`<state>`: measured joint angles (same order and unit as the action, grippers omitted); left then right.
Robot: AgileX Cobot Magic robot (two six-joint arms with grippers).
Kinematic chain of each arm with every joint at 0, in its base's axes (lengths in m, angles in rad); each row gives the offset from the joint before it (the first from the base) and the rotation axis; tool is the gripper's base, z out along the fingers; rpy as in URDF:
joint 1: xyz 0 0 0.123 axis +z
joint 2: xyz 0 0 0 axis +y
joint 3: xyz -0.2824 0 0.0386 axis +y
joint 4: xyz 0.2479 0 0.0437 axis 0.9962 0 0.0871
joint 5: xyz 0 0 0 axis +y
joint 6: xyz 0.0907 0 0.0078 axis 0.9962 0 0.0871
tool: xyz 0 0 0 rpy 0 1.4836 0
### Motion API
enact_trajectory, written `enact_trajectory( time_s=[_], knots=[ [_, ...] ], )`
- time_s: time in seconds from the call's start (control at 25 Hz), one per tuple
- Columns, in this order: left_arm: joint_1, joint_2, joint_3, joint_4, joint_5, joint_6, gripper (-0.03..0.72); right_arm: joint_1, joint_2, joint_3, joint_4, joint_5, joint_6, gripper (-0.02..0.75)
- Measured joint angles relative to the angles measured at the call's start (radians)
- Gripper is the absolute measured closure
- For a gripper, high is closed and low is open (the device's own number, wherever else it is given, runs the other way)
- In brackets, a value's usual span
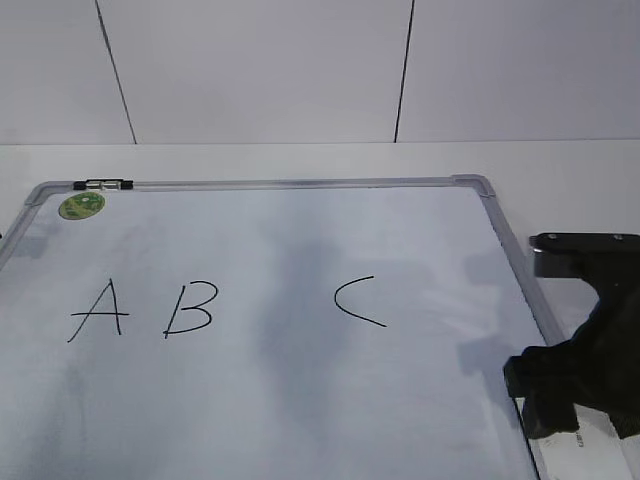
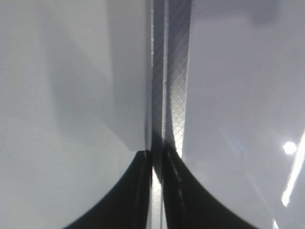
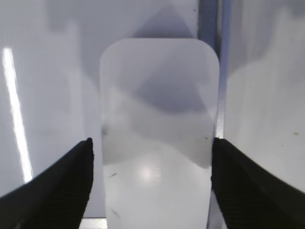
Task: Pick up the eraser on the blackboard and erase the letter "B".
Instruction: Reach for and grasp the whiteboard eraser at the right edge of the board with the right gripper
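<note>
Left arm absent from the exterior view; its wrist view shows only two dark fingers [image 2: 138, 191] of the left gripper [image 2: 157, 164] nearly closed, a thin gap between them, nothing gripped, hovering over the grey frame strip [image 2: 174, 71] of the blackboard [image 1: 300, 380]. Right gripper [image 1: 560, 400] is cut off by the exterior frame's right edge, a dark mass at the board's lower right edge; the eraser [image 3: 159, 129] is partly hidden there beneath it. Right wrist view shows the eraser plainly: flat, white, rounded corners, faint dark specks, a glare spot on top; its near end runs off frame. It lies on the board just beside the right frame. Right jaws stand wide, one finger at each long side of the eraser; contact hard to judge. Letter "B" [image 1: 190, 308] is thin black marker, slightly slanted, intact, between "A" [image 1: 98, 312] and "C" [image 1: 358, 300], well apart from the eraser. Green sticker [image 1: 81, 205] at the top left corner.
</note>
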<state>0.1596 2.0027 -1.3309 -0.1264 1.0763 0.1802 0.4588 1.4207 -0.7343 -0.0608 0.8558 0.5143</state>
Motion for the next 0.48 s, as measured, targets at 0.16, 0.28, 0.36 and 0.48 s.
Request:
enact_trajectory(
  time_s=[0.16, 0.28, 0.36, 0.48],
  knots=[
    [0.0, 0.0, 0.0, 0.0, 0.0, 0.0, 0.622, 0.0, 0.0, 0.0, -0.005, 0.034, 0.002, 0.165],
    [0.0, 0.0, 0.0, 0.0, 0.0, 0.0, 0.622, 0.0, 0.0, 0.0, -0.013, 0.049, 0.002, 0.165],
    [0.0, 0.0, 0.0, 0.0, 0.0, 0.0, 0.621, 0.0, 0.0, 0.0, -0.016, 0.049, 0.002, 0.165],
    [0.0, 0.0, 0.0, -0.002, 0.0, 0.0, 0.622, 0.0, 0.0, 0.0, -0.022, 0.049, 0.002, 0.165]
  ],
)
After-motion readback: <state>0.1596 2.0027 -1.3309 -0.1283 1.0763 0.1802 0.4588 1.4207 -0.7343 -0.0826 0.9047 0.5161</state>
